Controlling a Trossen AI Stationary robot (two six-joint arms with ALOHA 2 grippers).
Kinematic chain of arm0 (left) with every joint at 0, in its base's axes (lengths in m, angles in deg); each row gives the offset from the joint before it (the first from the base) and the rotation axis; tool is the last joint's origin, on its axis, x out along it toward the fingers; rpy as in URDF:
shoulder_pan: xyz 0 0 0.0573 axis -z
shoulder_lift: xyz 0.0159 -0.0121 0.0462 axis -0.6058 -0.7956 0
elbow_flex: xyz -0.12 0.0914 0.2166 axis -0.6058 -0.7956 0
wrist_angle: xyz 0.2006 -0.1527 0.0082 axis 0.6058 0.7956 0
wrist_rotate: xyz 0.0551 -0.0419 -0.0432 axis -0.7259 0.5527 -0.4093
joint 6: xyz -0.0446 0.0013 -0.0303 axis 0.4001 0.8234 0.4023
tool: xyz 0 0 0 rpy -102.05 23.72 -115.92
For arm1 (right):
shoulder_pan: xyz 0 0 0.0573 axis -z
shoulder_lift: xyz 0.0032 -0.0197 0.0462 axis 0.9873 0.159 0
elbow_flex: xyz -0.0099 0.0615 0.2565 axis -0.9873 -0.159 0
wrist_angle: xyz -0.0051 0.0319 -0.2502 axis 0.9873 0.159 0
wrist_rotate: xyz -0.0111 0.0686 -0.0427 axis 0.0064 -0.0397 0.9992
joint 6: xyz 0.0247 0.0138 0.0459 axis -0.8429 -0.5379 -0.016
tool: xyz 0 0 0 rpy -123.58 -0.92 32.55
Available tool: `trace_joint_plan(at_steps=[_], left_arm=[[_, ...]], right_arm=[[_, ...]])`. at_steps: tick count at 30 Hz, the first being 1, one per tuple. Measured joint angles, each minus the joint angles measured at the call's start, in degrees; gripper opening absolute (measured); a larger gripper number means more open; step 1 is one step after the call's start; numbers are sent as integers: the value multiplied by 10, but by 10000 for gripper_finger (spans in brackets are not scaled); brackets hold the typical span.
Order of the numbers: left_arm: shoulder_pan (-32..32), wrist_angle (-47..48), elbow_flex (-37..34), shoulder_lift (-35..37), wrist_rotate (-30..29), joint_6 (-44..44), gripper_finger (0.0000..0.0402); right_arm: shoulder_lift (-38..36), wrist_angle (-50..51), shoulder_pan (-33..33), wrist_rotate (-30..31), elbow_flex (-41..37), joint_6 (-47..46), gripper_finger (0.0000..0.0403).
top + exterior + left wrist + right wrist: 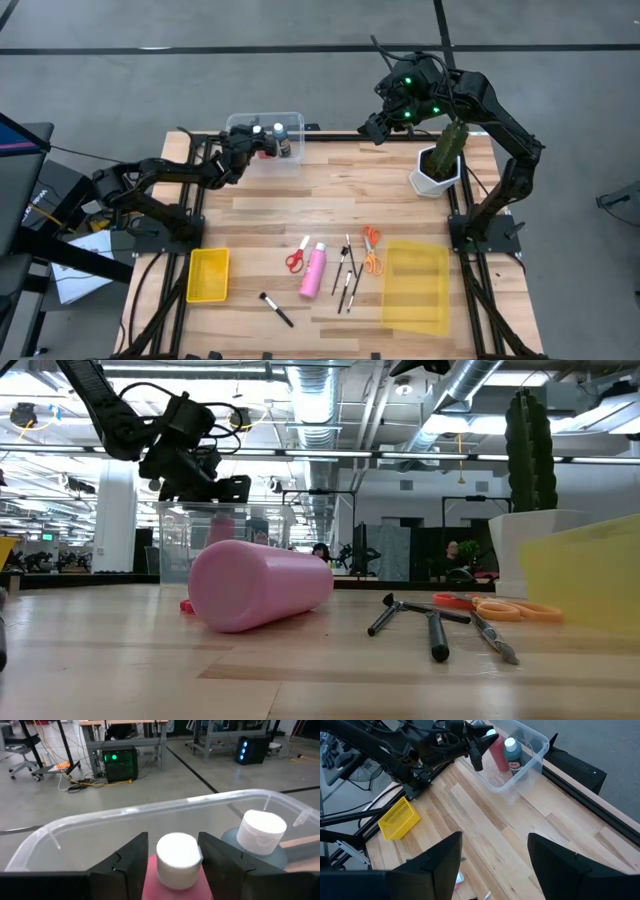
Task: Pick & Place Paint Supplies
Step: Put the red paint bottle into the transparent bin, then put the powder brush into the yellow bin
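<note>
A clear plastic bin (268, 138) stands at the table's far edge. In it stands a small dark bottle with a white cap (260, 832). My left gripper (262, 143) reaches over the bin's rim from the left and is shut on a red bottle with a white cap (177, 857). My right gripper (495, 865) is open and empty, raised high near the plant. A pink bottle (314, 268) lies on its side at mid-table. Beside it lie red scissors (297, 260), orange scissors (371, 250) and several thin brushes (347, 270). My left gripper pinches the red bottle between its two fingers, at the red body just below the white cap (150, 875). The fingers come slanting from the table's left, over the bin's rim. The bottle (499, 754) is tilted inside the bin, cap toward the gripper; I cannot tell whether its bottom touches the floor.
A small yellow bin (209, 275) sits at the near left and a yellow translucent tray (415, 285) at the near right. A green plant in a white pot (440, 160) stands at the far right. One more brush (275, 308) lies near the front edge.
</note>
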Motion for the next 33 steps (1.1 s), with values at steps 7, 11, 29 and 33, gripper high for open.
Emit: trace_joint_plan(at_steps=[7, 11, 29, 33], left_arm=[[0, -14, 0, 44, 0, -43, 164], [0, -12, 0, 93, 15, -57, 167], [66, 20, 0, 304, 323, 37, 147], [107, 50, 0, 313, 322, 38, 143]], right_arm=[[0, -4, 0, 0, 0, 0, 223], [0, -5, 0, 0, 0, 4, 223], [0, -11, 0, 0, 0, 36, 223], [0, -11, 0, 0, 0, 48, 223]])
